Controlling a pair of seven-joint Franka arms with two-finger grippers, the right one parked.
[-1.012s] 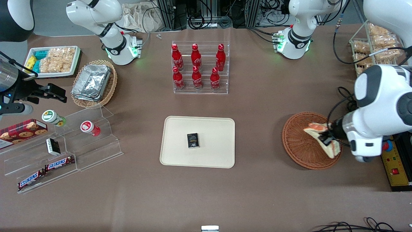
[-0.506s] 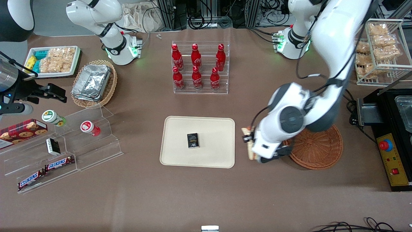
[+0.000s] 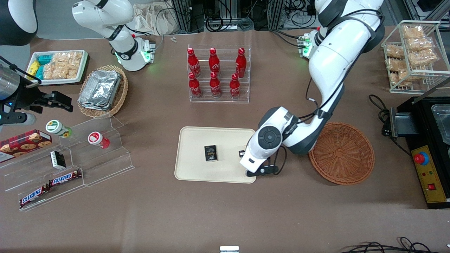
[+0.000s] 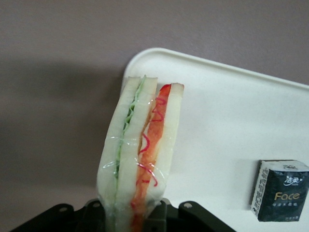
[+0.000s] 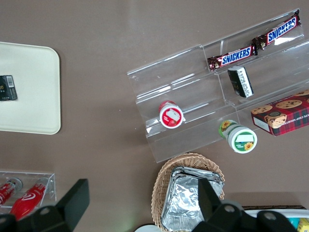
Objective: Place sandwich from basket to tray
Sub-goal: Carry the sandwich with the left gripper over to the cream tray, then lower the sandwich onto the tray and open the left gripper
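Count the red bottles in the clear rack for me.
6. Three stand on the rack's upper step. Three stand on the lower step, nearer the camera. None seems hidden. The gripper holds the sandwich over the tray.

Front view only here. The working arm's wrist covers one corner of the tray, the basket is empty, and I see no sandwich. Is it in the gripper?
Observer: Yes. The left wrist view shows the gripper shut on the sandwich, which stands on edge with its filling showing.
Operator: Is it over the tray?
Observer: Partly: it overlaps the tray's rounded corner and the table.
Operator: Anything near it?
Observer: A small dark box marked Face lies on the tray, apart from the sandwich.
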